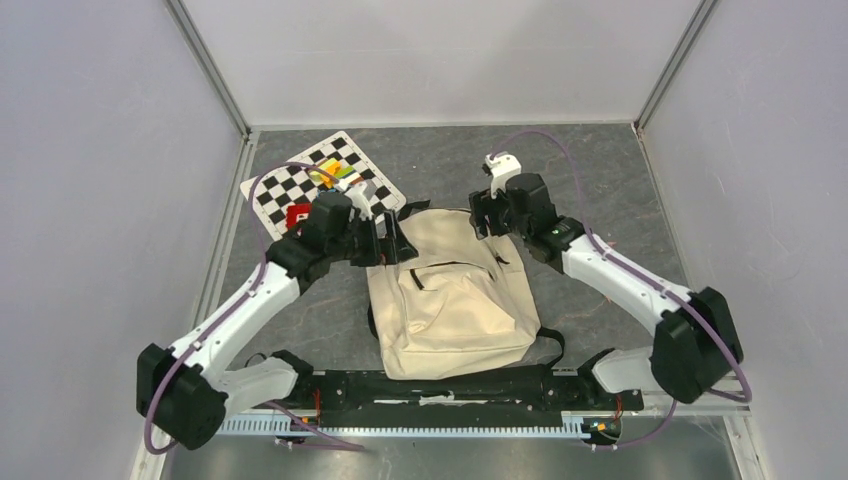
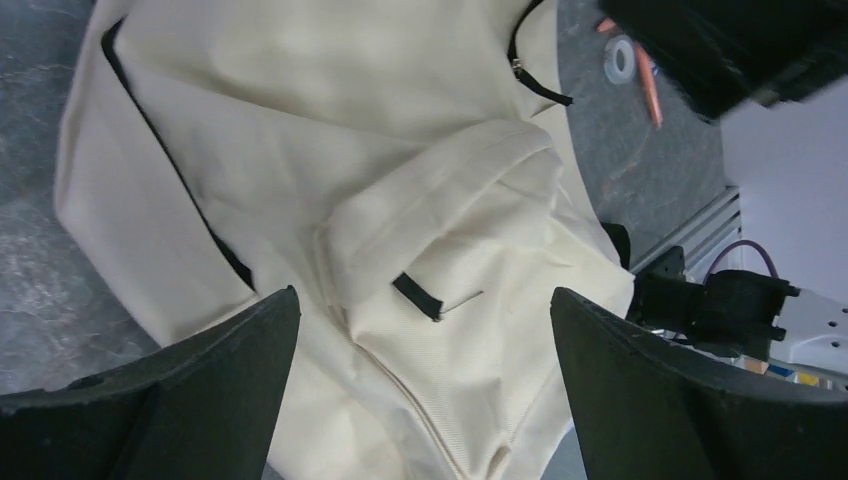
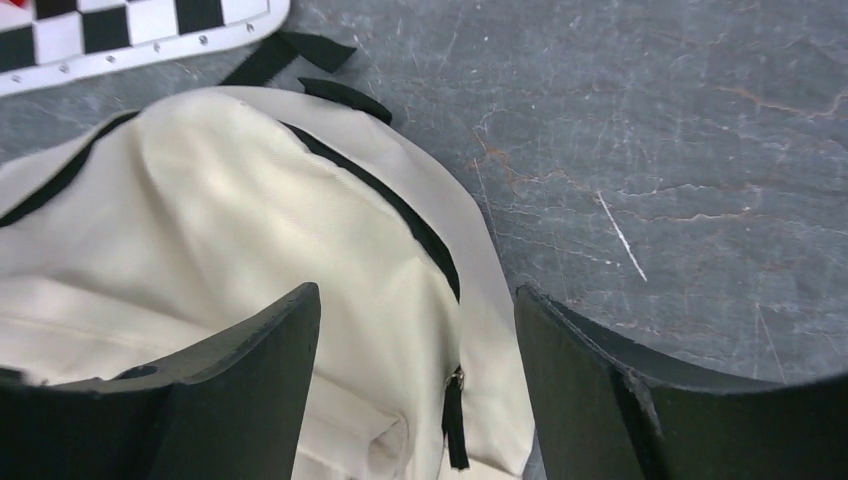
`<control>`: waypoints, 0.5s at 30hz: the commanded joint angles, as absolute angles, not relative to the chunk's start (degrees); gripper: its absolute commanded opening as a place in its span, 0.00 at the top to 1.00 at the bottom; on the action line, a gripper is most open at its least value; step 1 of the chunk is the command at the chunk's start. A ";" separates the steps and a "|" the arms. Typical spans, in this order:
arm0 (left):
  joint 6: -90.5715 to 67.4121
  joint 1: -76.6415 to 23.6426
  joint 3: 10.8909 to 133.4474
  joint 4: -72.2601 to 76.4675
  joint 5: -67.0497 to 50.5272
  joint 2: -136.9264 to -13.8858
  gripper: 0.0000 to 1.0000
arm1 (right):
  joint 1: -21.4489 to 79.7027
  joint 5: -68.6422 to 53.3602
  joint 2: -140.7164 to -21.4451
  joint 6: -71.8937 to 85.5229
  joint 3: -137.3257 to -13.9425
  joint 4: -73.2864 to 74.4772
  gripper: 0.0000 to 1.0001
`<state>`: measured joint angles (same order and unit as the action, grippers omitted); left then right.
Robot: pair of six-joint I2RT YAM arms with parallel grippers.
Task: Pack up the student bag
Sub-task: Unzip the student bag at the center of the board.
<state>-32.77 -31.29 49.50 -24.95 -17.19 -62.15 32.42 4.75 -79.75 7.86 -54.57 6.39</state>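
You see the student bag (image 1: 450, 300) in matt cream woven cloth with black webbing straps. The worktop (image 1: 600, 180) looks like dull grey stone, mottled and scratched. The checkerboard (image 1: 290, 190) at its far left corner is smooth printed board. The left gripper (image 2: 422, 300) and right gripper (image 3: 418, 295) are matt black plastic.

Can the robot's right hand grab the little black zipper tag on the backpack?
Probably yes. The right gripper hangs open just above the backpack's corner. The zipper tag shows between its fingers with nothing covering it, so a short drop down looks like enough.
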 commanded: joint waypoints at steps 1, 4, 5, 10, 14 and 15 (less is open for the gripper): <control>-23.93 -26.29 53.98 -26.12 -25.47 -68.33 0.04 | 32.61 4.08 -73.58 11.05 -56.27 10.53 0.24; -22.89 -24.84 55.34 -23.69 -30.62 -74.49 0.16 | 32.86 0.83 -70.22 14.39 -54.33 10.64 0.25; -22.62 -24.48 55.56 -23.14 -31.99 -76.50 0.21 | 33.11 0.20 -69.02 15.30 -53.56 10.37 0.24; -22.14 -23.18 55.58 -22.81 -32.92 -80.73 0.36 | 35.66 -1.97 -65.05 17.75 -51.08 9.18 0.21; -21.73 -22.82 53.87 -22.15 -30.61 -79.11 0.36 | 40.13 1.55 -64.23 17.43 -51.18 9.24 0.21; -21.70 -22.68 53.43 -22.13 -30.31 -78.57 0.36 | 41.68 2.45 -64.48 17.48 -51.52 9.17 0.20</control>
<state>-24.84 -23.29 54.00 -24.14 -29.71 -81.25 37.69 0.19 -65.43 16.32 -51.24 10.37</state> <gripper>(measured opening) 0.641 0.792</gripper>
